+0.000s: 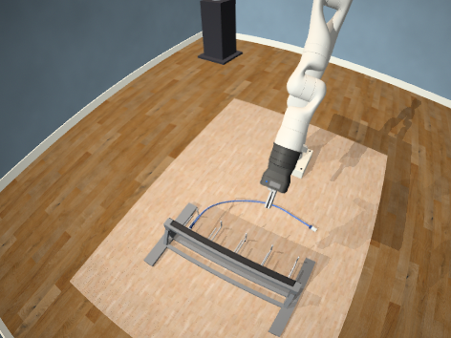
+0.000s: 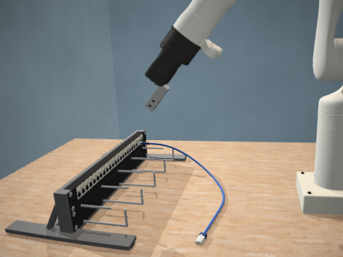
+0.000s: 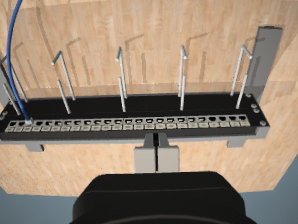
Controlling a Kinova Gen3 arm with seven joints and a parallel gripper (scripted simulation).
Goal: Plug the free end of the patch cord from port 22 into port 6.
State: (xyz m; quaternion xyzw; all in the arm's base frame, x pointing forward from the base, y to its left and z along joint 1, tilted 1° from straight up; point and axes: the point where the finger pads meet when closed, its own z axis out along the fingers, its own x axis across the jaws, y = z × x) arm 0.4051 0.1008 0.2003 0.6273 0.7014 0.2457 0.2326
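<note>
My gripper (image 1: pixel 268 206) (image 2: pixel 149 108) (image 3: pixel 156 146) is shut and empty, high above the table and tilted toward the rack. The rack's patch panel (image 1: pixel 234 251) (image 3: pixel 150 104) stands upright, its row of jacks facing the robot base. The blue cord (image 1: pixel 239 201) (image 2: pixel 223 196) (image 3: pixel 9 55) runs from a jack near the panel's far end in the exterior view and arcs over to the table. Its free plug (image 1: pixel 313 228) (image 2: pixel 200 238), clear with a blue boot, lies on the table in front of the panel's near end; it is outside the wrist view. The port numbers are too small to read.
Several wire cable hooks (image 1: pixel 246 236) (image 2: pixel 155 179) (image 3: pixel 120 52) stick out in front of the panel below the jacks. The rack's grey feet (image 1: pixel 287 320) (image 2: pixel 109 239) (image 3: pixel 265 65) reach out at both ends. The robot base (image 1: pixel 301 167) (image 2: pixel 320 203) stands beyond the cord.
</note>
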